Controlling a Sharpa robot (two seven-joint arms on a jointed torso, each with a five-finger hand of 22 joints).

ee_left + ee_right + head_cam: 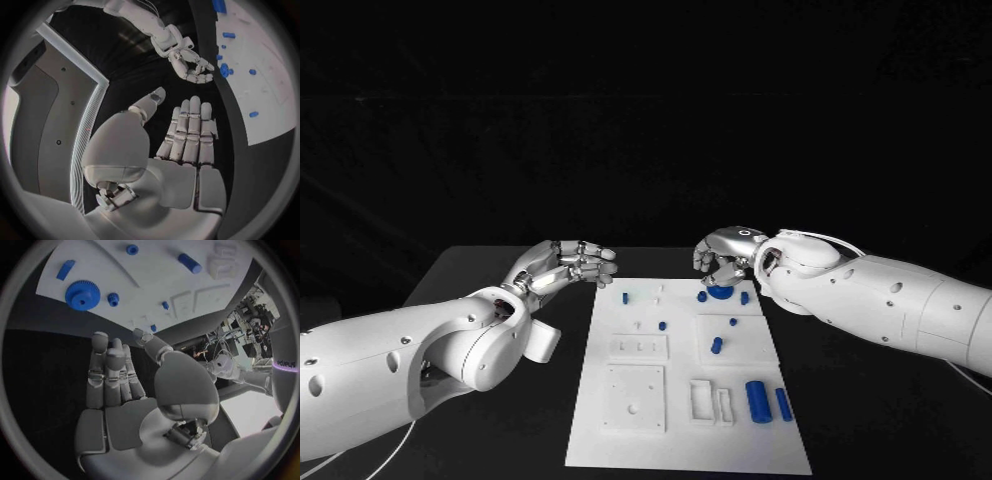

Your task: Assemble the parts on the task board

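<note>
The white task board (678, 440) lies in the middle of the black table, with several blue parts on it. A blue gear (720, 292) sits at the board's far end, between two small blue pegs (744, 297). My right hand (723, 262) hovers just above and behind that gear, empty, its fingers (106, 370) curled partway toward the thumb. The gear (82, 294) lies beyond those fingertips with a small toothed piece (113, 299) beside it. My left hand (567, 265) hangs off the board's far left corner, holding nothing, fingers (190, 130) extended. A blue cylinder (757, 400) lies near the front right.
White raised blocks (635, 397) and a slotted holder (702, 400) stand on the board's near half. Small blue pegs (662, 325) are scattered mid-board. Bare black table (877, 420) flanks the board on both sides; my left forearm (430, 360) lies over the left strip.
</note>
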